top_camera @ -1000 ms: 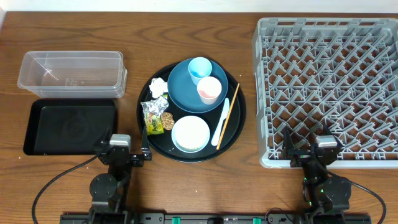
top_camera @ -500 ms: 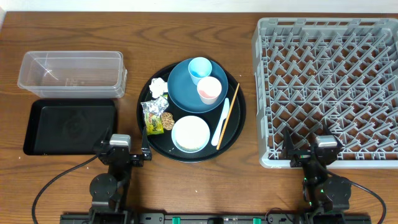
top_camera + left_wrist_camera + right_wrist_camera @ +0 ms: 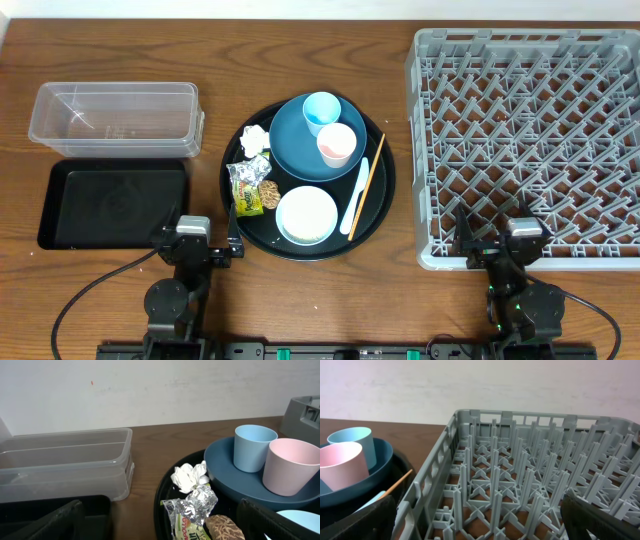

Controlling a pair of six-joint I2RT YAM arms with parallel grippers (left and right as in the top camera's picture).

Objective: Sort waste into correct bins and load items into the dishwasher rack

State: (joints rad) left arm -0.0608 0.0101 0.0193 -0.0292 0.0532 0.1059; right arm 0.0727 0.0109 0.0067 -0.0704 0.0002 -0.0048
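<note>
Left tool (image 3: 197, 240) and right tool (image 3: 497, 238) are released and empty at the desk (image 3: 330, 300) edge, flanking the round black tray (image 3: 386, 190) that holds the tissue (image 3: 254, 139), wrapper (image 3: 246, 187) and blue plate (image 3: 290, 150), likely staged so the bins (image 3: 110, 205) sit left and the rack (image 3: 530, 130) right.

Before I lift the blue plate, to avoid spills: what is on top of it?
A blue cup and a pink cup stand upright on the plate. The plate's surface around them is bare.
</note>
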